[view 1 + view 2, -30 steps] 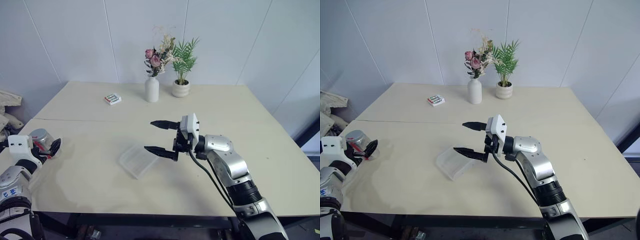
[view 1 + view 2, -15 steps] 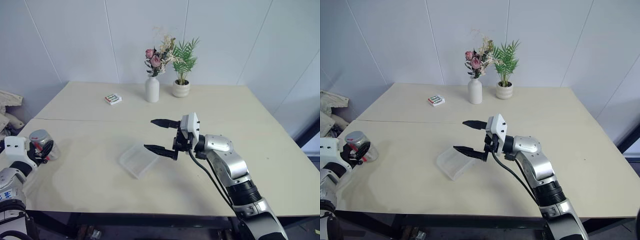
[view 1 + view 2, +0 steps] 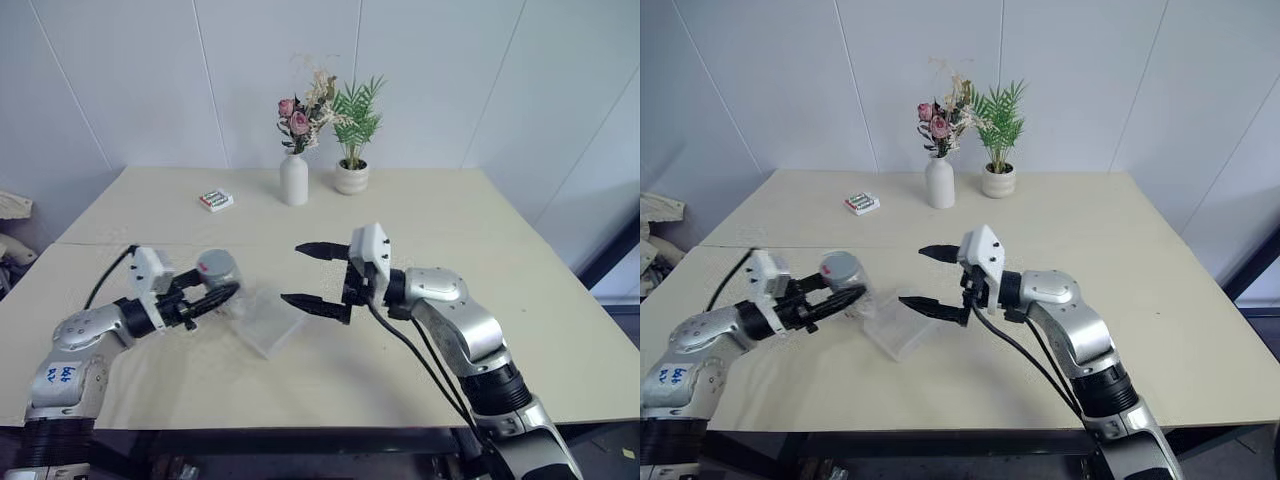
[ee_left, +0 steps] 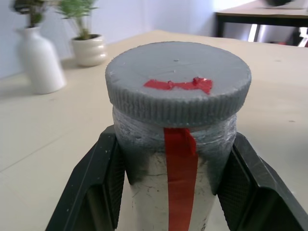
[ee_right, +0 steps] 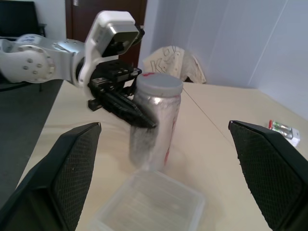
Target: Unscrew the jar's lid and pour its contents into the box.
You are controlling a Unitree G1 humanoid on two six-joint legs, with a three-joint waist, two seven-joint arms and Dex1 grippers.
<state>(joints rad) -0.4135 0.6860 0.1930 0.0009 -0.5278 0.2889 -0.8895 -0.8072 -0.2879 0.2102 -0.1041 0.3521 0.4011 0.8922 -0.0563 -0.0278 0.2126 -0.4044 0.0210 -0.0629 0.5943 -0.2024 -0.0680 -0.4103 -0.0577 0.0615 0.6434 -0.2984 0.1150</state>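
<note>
The jar [image 3: 218, 274], silvery with a red strip down its side, hangs upright just left of the box [image 3: 268, 321], a shallow clear tray on the table. My left gripper [image 3: 226, 288] is shut on the jar's body, its fingers [image 4: 94, 192] pressing both sides below the lid. The grey lid [image 4: 178, 81] sits screwed on, with red tape across its top. The contents are hidden behind the jar's cloudy wall. My right gripper [image 3: 294, 273] is open and level over the box's right side, pointing left at the jar, a short gap away.
A white vase of flowers [image 3: 293, 180] and a small potted plant [image 3: 350, 178] stand at the table's far edge. A green-and-white packet [image 3: 214, 200] lies at the far left. The cream table [image 3: 480, 240] spreads wide to the right.
My left gripper closed on the jar at the table's left edge, then swung it right to beside the box. The right gripper stayed put, open.
</note>
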